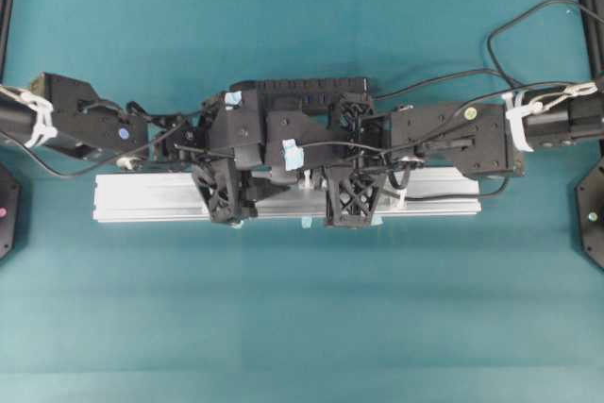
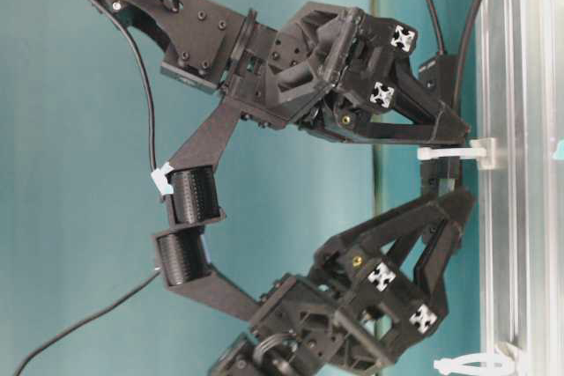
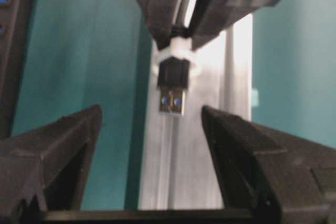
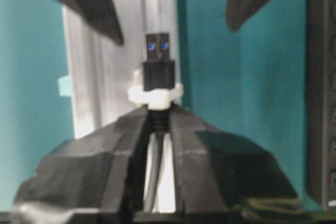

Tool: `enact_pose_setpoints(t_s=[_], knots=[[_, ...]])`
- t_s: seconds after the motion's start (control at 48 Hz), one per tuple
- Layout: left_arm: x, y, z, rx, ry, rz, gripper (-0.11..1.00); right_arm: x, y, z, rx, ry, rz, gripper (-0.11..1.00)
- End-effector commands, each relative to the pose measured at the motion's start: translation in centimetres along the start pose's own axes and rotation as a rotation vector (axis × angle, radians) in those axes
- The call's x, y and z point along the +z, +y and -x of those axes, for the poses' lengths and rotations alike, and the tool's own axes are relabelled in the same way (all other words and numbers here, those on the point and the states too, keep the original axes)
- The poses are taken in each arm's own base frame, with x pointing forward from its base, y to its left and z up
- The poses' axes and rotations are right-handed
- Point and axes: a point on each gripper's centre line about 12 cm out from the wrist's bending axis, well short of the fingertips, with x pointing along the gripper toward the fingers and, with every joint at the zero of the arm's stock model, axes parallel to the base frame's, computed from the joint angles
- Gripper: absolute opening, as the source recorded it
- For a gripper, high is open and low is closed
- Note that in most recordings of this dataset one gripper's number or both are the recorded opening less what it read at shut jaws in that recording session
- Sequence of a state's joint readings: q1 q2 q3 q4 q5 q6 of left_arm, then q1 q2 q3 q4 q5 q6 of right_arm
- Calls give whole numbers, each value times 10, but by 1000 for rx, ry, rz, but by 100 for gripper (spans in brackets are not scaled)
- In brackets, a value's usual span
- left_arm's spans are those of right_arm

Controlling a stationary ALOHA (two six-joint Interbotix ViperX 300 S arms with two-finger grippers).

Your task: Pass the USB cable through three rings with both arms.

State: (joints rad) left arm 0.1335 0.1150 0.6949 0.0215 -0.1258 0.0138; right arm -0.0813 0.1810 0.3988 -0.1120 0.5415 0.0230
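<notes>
The USB cable's black plug (image 3: pixel 173 90) pokes through a white ring (image 3: pixel 176 51) on the silver rail (image 3: pixel 184 171). My right gripper (image 4: pixel 158 116) is shut on the USB cable just behind that ring (image 4: pixel 156 95), with the plug (image 4: pixel 158 61) sticking out past it. Facing it, my left gripper (image 3: pixel 151 109) is open, its fingers (image 3: pixel 79 135) wide apart on either side of the plug's tip and not touching it. At table level the middle ring (image 2: pixel 454 153) sits between the two grippers. Two more rings (image 2: pixel 471 363) stand on the rail, one on each side of the middle ring.
The silver rail (image 1: pixel 142 197) lies across the teal table. A black multi-port hub (image 1: pixel 302 92) sits just behind it under the arms. Loose black cables (image 1: pixel 528 25) loop at the back right. Black frame posts (image 1: pixel 8 7) stand at both sides.
</notes>
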Motion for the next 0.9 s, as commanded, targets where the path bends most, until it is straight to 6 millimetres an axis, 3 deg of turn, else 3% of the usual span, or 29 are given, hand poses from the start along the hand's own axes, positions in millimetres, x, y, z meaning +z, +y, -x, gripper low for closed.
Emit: enact_pose_setpoints(t_s=[0.0, 0.25, 0.458, 0.875], knots=[[9, -2, -1, -3, -46, -3, 78, 7, 0, 5, 0, -26, 5, -6], [10, -1, -1, -2, -78, -2, 68, 6, 0, 5, 0, -28, 5, -6], [1, -2, 4, -2, -98, 0, 68, 6, 0, 6, 0, -28, 5, -6], [8, -3, 7, -5, -184, -2, 68, 7, 1, 5, 8, -35, -7, -6]])
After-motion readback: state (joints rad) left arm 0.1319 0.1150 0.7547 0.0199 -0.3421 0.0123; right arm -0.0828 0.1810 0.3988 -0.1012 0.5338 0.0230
